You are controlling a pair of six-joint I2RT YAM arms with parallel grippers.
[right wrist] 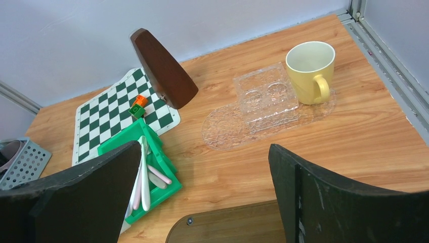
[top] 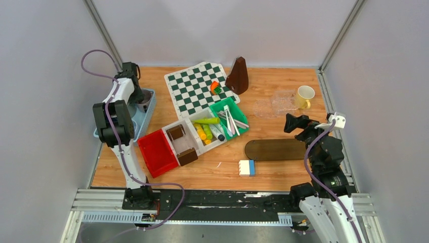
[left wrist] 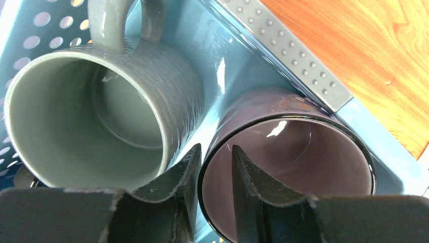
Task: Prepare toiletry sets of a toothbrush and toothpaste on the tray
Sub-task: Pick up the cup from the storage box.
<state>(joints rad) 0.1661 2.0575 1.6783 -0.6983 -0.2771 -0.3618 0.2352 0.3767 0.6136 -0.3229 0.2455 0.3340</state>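
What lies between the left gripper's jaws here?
The near wall of the dark mug: one jaw is inside its rim, the other outside, beside the grey mug. The left wrist view shows it.

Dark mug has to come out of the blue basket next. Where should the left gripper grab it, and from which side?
Probably the rim of the dark mug, on the side by the grey mug, one finger inside, one outside, coming straight in at the mouth. That mouth faces the left gripper, no handle shows, and the body looks too wide to span.
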